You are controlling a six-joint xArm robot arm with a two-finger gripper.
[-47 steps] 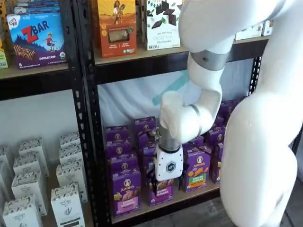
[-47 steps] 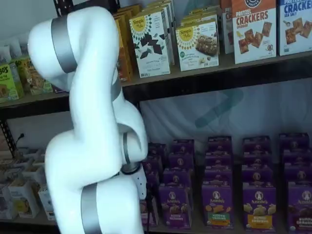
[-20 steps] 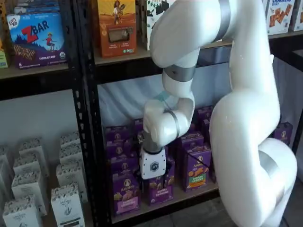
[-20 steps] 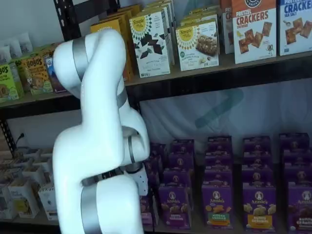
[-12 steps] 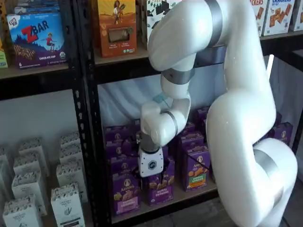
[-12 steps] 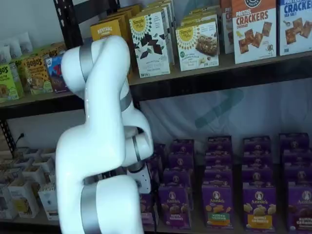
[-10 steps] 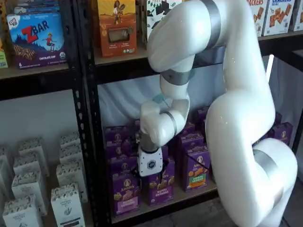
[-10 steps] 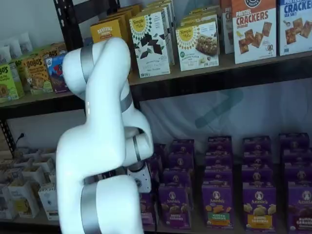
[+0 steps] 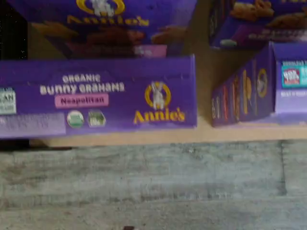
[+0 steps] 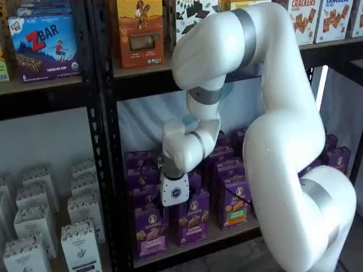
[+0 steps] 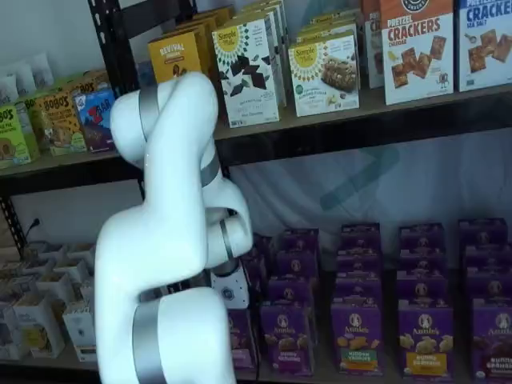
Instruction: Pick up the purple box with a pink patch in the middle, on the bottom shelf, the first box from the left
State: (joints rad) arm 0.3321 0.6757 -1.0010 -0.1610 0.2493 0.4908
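The purple box (image 10: 151,231) stands upright at the left front of the bottom shelf (image 10: 218,233), its pink patch low on the front. The wrist view looks down on the same purple box (image 9: 98,96), showing its pink "Neapolitan" label and bunny logo, with the bottom shelf (image 9: 206,130) board under it. My gripper (image 10: 171,209) hangs just above and right of the box, apart from it. Its white body shows clearly, but its fingers blur into the dark cartons behind. Nothing is held. In a shelf view the arm (image 11: 172,240) covers most of the box.
More purple cartons (image 10: 237,204) fill the shelf to the right and behind, one close beside the target (image 9: 259,91). A black upright (image 10: 105,170) stands left of the box. White cartons (image 10: 79,241) sit beyond it. Grey floor (image 9: 144,182) lies below the shelf edge.
The arm has swung left and slightly down. The gripper has shifted from in front of the neighbouring carton column towards the leftmost one. No box has moved.
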